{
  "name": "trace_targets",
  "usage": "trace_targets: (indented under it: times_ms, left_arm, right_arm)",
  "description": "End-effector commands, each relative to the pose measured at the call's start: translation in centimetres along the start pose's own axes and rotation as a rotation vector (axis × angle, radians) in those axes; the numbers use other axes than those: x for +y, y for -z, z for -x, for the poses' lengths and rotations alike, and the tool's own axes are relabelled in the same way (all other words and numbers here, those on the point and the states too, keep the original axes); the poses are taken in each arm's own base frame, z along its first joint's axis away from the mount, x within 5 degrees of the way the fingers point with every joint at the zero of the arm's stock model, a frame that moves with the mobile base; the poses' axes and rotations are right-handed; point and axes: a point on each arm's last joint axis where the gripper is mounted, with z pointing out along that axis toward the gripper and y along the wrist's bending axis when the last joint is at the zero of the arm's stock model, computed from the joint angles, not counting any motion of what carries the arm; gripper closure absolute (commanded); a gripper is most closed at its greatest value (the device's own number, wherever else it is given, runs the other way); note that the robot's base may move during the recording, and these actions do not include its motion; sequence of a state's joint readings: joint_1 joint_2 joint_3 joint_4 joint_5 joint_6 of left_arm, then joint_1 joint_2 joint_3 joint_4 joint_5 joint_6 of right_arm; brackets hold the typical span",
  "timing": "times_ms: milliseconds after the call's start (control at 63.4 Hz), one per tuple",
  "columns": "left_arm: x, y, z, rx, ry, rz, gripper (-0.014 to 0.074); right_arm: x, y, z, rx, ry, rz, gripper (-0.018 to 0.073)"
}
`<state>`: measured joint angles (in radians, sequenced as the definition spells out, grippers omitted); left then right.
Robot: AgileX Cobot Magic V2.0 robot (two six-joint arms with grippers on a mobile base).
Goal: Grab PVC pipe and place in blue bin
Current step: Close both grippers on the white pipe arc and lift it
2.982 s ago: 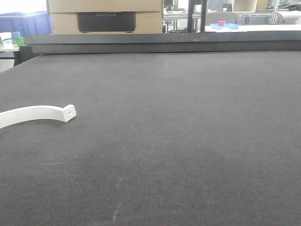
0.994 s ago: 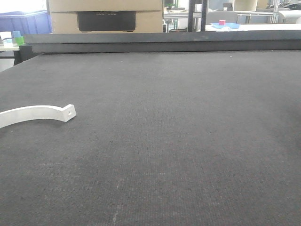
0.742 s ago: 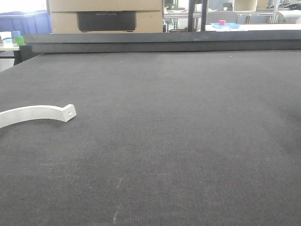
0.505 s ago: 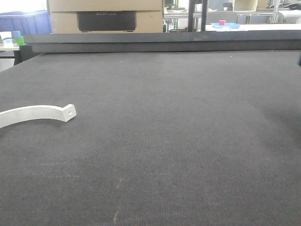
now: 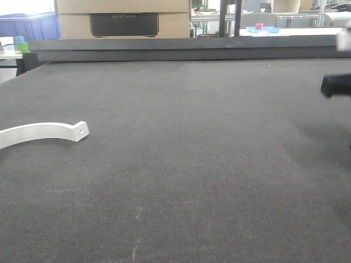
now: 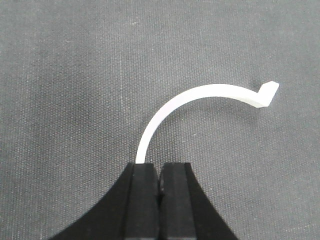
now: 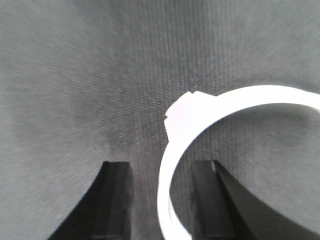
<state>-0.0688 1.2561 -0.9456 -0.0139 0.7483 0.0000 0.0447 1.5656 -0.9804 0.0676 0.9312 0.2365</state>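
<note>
Front view: 1 pipe (image 5: 41,131) lies flat on the dark mat (image 5: 219,164) at far left, its squared, holed end pointing right. Left gripper (image 6: 160,167): 2 fingers pressed together, nothing between them. The pipe's plain end disappears behind the left fingertip; contact unclear. Right gripper (image 7: 160,167): 2 fingers apart, 1 second pipe (image 7: 240,97) passing between them and touching neither. 1 blue bin (image 5: 30,24) stands far back left, beyond the mat.

We see broad open mat (image 5: 192,164) ahead; the PVC pipe (image 5: 44,132) lies at left, a raised ledge (image 5: 181,55) bounds the far edge.
</note>
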Motion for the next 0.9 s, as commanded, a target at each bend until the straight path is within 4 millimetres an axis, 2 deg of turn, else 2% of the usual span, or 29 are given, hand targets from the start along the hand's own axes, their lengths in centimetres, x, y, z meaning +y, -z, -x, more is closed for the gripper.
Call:
trace_targets:
  times_ms: [0, 189, 284, 394, 536, 631, 820, 883]
  left_arm:
    - [-0.2, 0.2, 0.1, 0.001, 0.003, -0.010, 0.0707]
    - [-0.2, 0.2, 0.0, 0.012, 0.003, -0.010, 0.0707]
    - [-0.2, 0.2, -0.1, 0.022, 0.007, -0.013, 0.0707]
    - [-0.3, 0.4, -0.6, 0.106, 0.081, -0.015, 0.0707]
    - [-0.2, 0.5, -0.3, 0.228, 0.093, -0.002, 0.0707]
    - [-0.2, -0.3, 0.7, 0.266, 0.088, 0.004, 0.0707]
    - [0.1, -4.4, 2.1, 0.361, 0.066, 0.038, 0.0707]
    - [0.3, -5.6, 2.0, 0.404, 0.053, 0.054, 0.0707]
  right_arm:
    - [0.1, -0.9, 0.5, 0.012, -0.001, -0.005, 0.0390]
    - [0.1, -2.8, 0.7, 0.070, -0.011, -0.014, 0.0407]
    - [0.1, -2.9, 0.7, 0.079, -0.012, -0.016, 0.0522]
    - [0.1, -2.6, 0.5, 0.094, -0.011, -0.019, 0.0731]
    - [0.3, -0.4, 0.4, 0.105, -0.005, -0.018, 0.0727]
    - [0.5, 2.2, 0.6, 0.057, 0.016, -0.001, 0.0727]
    - [0.8, 7.3, 0.5, -0.110, 0.039, 0.045, 0.0727]
    - [0.8, 8.1, 0.3, -0.147, 0.041, 0.055, 0.0727]
